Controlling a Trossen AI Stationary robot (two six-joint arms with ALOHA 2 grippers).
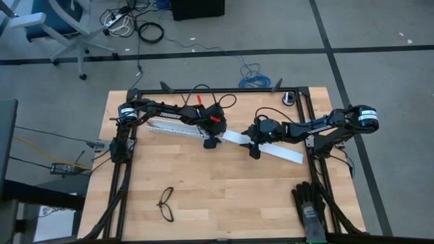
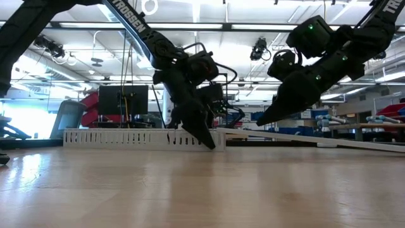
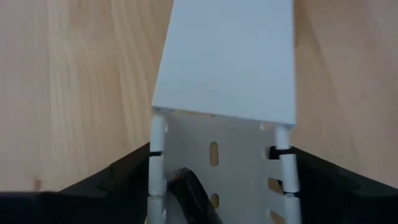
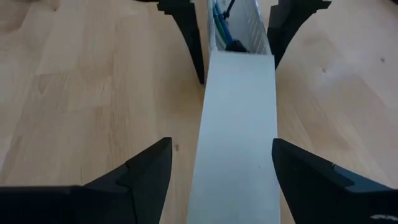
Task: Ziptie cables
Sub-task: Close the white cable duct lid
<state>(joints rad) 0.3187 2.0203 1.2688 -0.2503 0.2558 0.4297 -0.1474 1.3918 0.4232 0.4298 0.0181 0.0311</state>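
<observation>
Inside slotted white duct (image 4: 239, 25), blue cables (image 4: 217, 18) with dark end; both end effectors spread wide.

Right claw (image 4: 217, 177) open astride white strip (image 4: 239, 124); cables (image 4: 219, 18) beyond

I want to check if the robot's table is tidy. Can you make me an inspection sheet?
Surface: light wooden table.
Job's things: coloured wires lie inside the white slotted channel; black ziptie on them.
Clutter: glasses and black gloves near the front edge.
Grippers: left gripper open, astride the channel's end; right gripper open, astride the white cover strip.
Cables: cords on the floor.
Surroundings: office chair.
</observation>
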